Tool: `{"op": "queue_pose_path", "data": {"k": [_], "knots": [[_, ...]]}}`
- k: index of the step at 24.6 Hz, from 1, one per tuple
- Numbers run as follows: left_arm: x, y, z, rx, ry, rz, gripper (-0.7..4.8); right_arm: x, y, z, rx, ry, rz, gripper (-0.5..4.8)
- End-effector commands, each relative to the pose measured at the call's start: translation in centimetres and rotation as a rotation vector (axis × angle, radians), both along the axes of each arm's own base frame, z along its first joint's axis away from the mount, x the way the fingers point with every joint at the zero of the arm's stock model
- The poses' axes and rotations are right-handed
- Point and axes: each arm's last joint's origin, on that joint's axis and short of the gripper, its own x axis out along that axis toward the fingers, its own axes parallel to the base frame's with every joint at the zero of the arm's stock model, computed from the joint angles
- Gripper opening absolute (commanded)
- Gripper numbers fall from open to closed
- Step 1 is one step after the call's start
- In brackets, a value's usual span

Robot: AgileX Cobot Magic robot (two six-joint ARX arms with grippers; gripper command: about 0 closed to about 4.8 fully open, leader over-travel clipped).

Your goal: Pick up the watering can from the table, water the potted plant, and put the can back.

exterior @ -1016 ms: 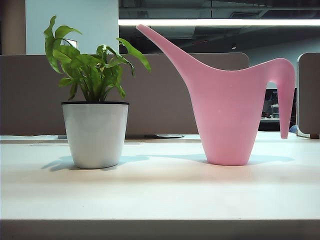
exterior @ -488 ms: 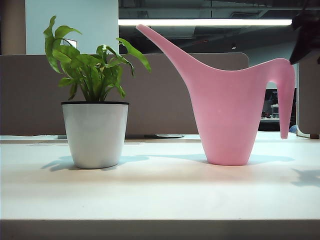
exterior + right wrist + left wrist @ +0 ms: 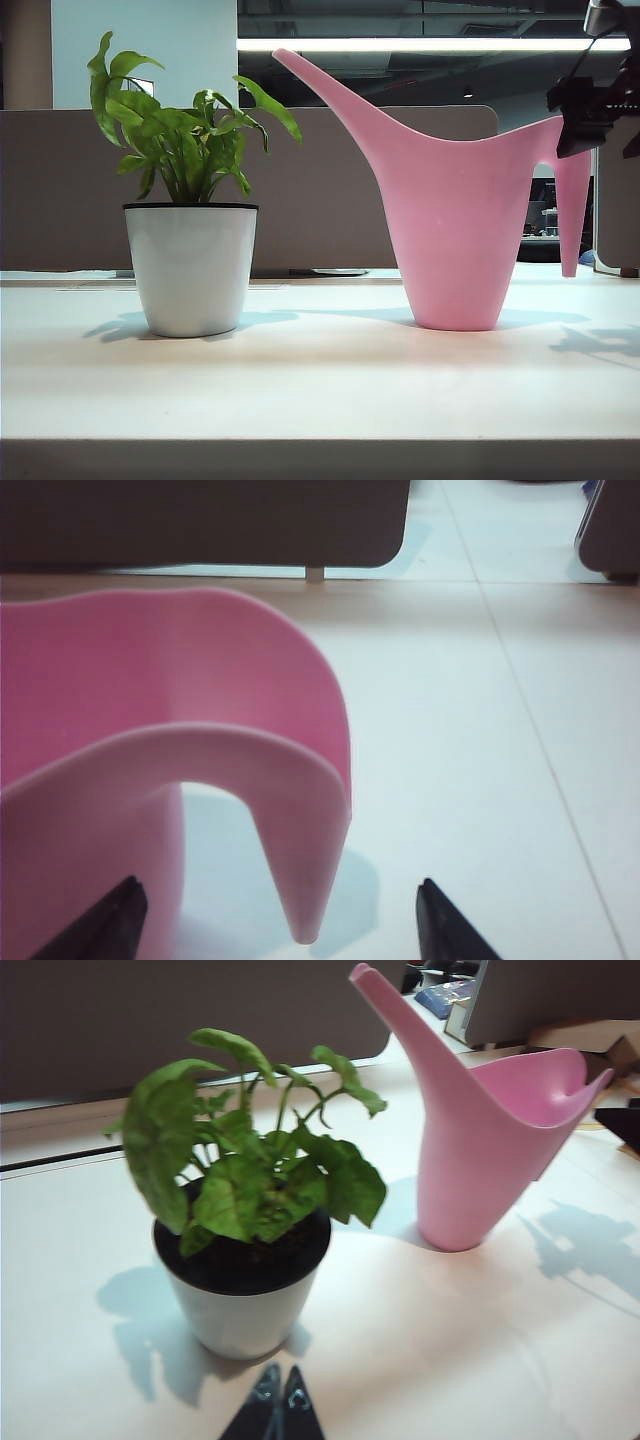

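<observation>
Pink watering can (image 3: 455, 225) stands upright right of centre on the table (image 3: 320, 385); potted plant (image 3: 190, 215) well left. Right hand (image 3: 280, 920) spread wide astride the hooked handle, gripping nothing; left hand (image 3: 273, 1412) pinched together, near the pot.

Your exterior camera sits low, almost level with the wide white bench (image 3: 320, 390), looking straight across it at the leafy green plant in its round white pot (image 3: 190, 265) on the left and the tall pink plastic watering can (image 3: 455, 215) on the right. Your left wrist camera looks down from the near left, close to the pot, and takes in both. Your right wrist camera hangs very near the can's hooked handle (image 3: 300, 830), facing the far partition.
</observation>
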Motion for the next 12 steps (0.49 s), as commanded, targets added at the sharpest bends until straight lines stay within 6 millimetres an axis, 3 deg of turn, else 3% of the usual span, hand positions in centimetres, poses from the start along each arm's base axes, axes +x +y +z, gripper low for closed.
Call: {"op": "queue_pose_path", "data": {"k": [1,12], "knots": [[-0.1,0.0,0.5,-0.004,-0.027,-0.010,-0.05,0.8,0.1,-0.4,0.003,-0.005,0.000,3.70],[-0.9,-0.4,0.8,0.040,0.018,-0.060,-0.05,3.3,0.2,-3.2,-0.002,-0.018,-0.017,3.69]]}}
